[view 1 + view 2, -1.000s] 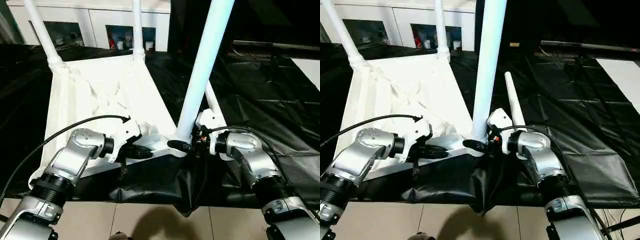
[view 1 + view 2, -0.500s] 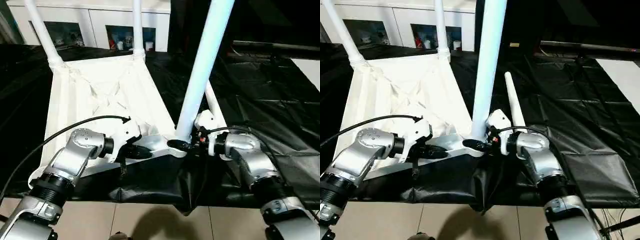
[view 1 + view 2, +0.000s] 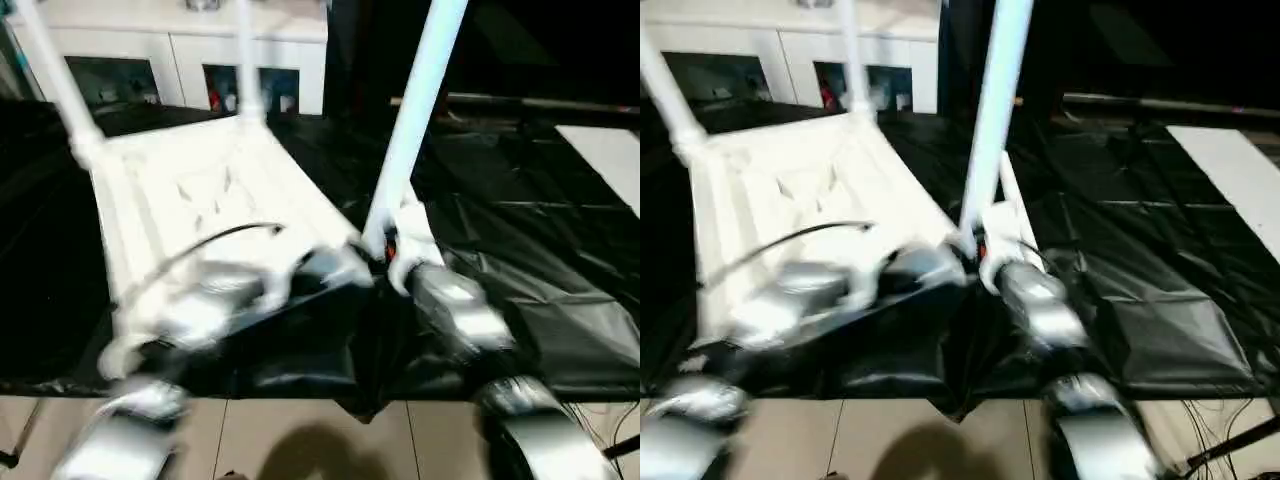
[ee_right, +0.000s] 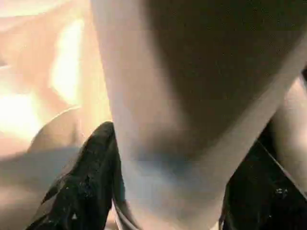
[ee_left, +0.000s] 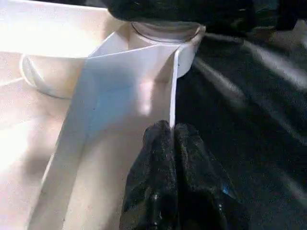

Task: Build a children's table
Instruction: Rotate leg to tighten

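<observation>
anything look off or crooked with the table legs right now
Yes. The long white tubular leg at the near right corner of the upturned white plastic tabletop leans right instead of standing straight. The right gripper straddles its base, while the left gripper pinches the tabletop's rim. A fourth leg lies loose on the black sheet.

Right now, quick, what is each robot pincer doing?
Left pincer: closed, pinching the thin edge wall of the tabletop.
Right pincer: closed around the base of the table leg that stands in the corner socket.
</observation>
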